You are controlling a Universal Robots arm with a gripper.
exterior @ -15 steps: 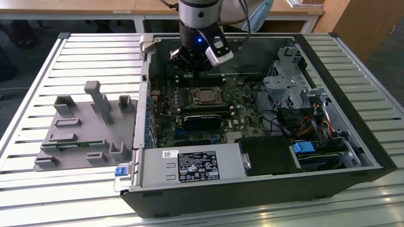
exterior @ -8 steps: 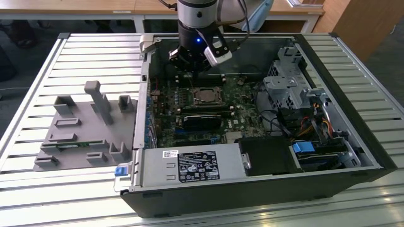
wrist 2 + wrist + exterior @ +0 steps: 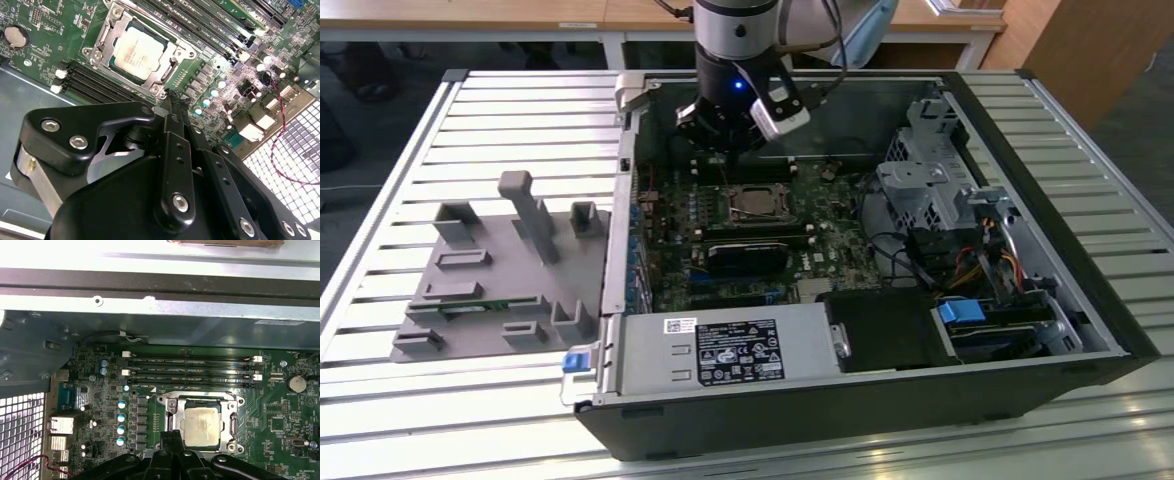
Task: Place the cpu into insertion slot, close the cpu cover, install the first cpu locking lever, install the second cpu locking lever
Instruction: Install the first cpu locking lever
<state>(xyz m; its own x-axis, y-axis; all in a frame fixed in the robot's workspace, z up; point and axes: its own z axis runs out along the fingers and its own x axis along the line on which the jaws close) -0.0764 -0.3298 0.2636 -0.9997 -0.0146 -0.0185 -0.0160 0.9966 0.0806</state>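
Gripper (image 3: 172, 97) has its fingers pinched together with nothing between them. The tips sit low over the board, just beside one corner of the cover (image 3: 102, 40). The cpu (image 3: 137, 52) lies in the slot (image 3: 202, 403), and the cover looks flat down around it. Neither wrist view shows whether a lever is latched.

Risks from here (judgement):
- Tips are narrow and a lever is thin, sprung wire. An off-centre push would let it slip off and snap back.
- A lever that misses its hook leaves the cover unclamped, so contact on the cpu is poor.
- Tips are close to the capacitors (image 3: 121, 417). Sideways drift while low could clip them or gouge the board.
- Pressing down on the cover corner instead of a lever would load the slot unevenly and could bend pins.
- The red wire (image 3: 280, 130) runs near the arm's side and could snag on a wide swing.
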